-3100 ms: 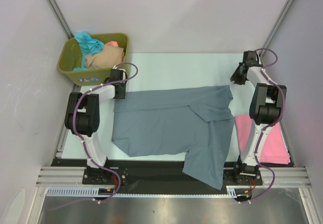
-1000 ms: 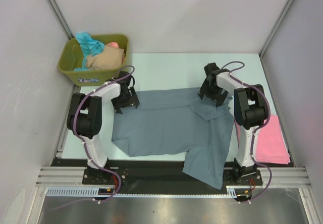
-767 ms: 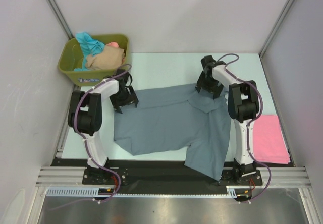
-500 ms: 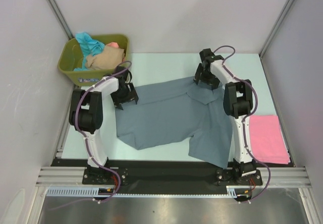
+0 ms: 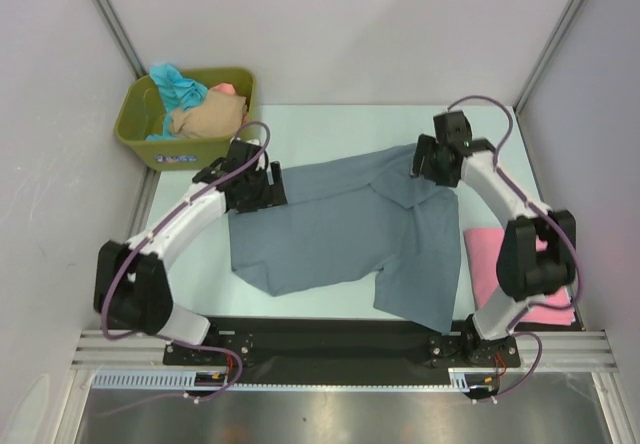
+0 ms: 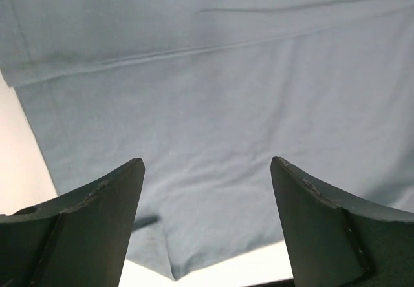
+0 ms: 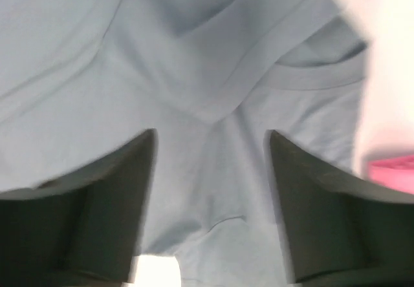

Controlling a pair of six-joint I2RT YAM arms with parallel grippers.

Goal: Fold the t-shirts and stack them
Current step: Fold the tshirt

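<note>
The slate grey-blue t-shirt (image 5: 330,229) lay spread across the middle of the pale table (image 5: 340,129), mostly flat. Its far right part was doubled over in a loose flap, and its near right corner reached over the table's near edge onto the black strip. The left gripper (image 5: 262,192) hung over the shirt's far left corner. In the left wrist view its fingers (image 6: 97,216) stood wide apart with nothing between them, the cloth lying smooth below and a seam running across it. The right gripper (image 5: 428,162) was at the far right edge of the shirt. The right wrist view was blurred, but its fingers (image 7: 97,190) were also spread and held no cloth, with the folded flap and the ribbed collar beneath them.

The pink t-shirt (image 5: 484,264) lay folded flat at the near right of the table, just beside the grey-blue one and partly hidden by the right arm. The olive-green tub (image 5: 140,134) stood at the far left corner, off the spread shirt, holding a crumpled teal shirt (image 5: 175,84), a beige shirt (image 5: 205,114) and a bit of salmon shirt (image 5: 228,88).
</note>
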